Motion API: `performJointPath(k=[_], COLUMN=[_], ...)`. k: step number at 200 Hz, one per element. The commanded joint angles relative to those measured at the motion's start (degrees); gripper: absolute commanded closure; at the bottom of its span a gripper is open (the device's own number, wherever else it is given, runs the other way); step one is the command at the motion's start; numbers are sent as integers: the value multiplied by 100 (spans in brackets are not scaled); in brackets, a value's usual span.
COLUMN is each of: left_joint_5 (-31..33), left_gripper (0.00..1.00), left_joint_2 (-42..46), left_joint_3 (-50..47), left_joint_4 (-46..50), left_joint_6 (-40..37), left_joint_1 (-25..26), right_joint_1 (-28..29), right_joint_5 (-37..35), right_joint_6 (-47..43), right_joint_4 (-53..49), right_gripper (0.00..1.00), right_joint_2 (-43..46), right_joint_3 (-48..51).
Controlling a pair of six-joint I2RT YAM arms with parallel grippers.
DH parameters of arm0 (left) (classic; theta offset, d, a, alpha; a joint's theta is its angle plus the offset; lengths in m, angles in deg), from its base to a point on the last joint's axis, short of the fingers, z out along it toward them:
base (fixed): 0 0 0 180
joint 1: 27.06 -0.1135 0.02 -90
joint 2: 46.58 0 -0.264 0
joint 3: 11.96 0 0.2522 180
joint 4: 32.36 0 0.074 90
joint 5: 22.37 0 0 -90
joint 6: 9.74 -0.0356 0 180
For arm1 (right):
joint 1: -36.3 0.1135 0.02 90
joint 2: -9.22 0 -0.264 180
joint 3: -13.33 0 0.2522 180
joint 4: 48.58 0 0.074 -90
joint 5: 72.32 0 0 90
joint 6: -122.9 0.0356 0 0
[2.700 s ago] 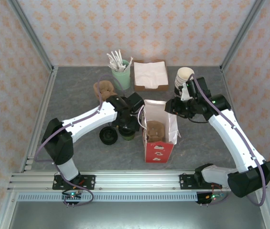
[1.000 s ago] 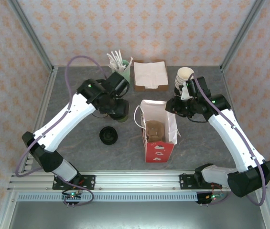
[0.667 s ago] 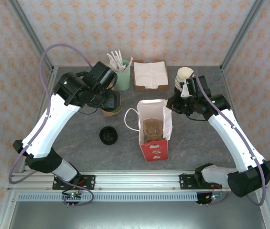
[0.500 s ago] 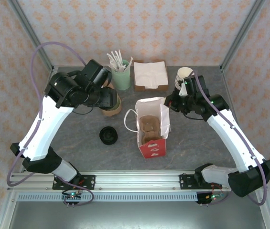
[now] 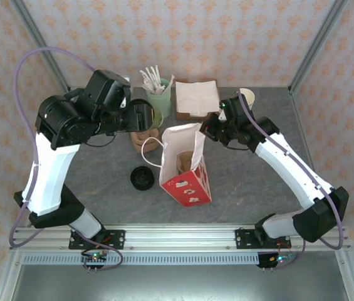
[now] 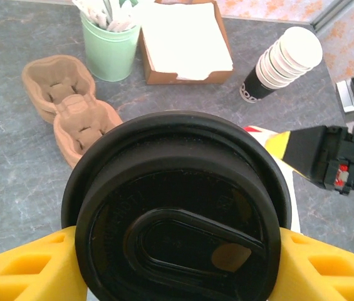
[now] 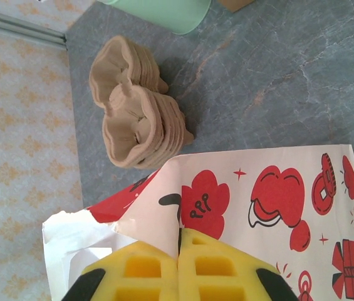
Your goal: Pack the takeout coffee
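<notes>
Left wrist view has the cup (image 6: 177, 216) right under the lens, its black lid (image 6: 183, 251) facing up. The yellow fingers (image 6: 23, 269) of the left claw (image 5: 140, 119) sit against it on either side, partly spread and grasping the cup just below the lid. From the top view the cup hangs clear of the table (image 5: 258, 182), above the brown carriers (image 5: 140, 139) and just left of the bag (image 5: 186, 169). I judge the cup light and thin-walled. Paper dents under a hard squeeze, and the push-on lid could pop off if the rim is pinched out of round. Whether it holds liquid cannot be told, so it is best kept upright. The best hold is across the body under the rolled rim, where the wall is stiffest, as now. The right claw (image 7: 178, 269) is clenched tight on the bag's top edge, and the bag leans over toward the cup with its mouth open.
</notes>
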Motion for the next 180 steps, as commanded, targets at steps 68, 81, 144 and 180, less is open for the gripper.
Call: performJointPath(k=[68, 81, 144, 180], left_joint_5=[-302, -354, -471, -539], left_gripper=[37, 37, 36, 36], left_joint_2=[-137, -186, 111, -26], left_joint_3=[-50, -186, -1790, -1902], left_joint_4=[-445, -500, -1261, -1364], left_joint_6=[-114, -181, -611, -808], left_joint_1=[582, 635, 654, 635], right_joint_1=[65, 85, 111, 109], right_joint_5=[28, 107, 712, 911], right_joint_6=[522, 476, -388, -898], right_joint_4=[644, 625, 29, -398], right_gripper=[100, 100, 85, 54], right_joint_2=[276, 308, 269, 212], right_joint_3=[258, 311, 235, 75])
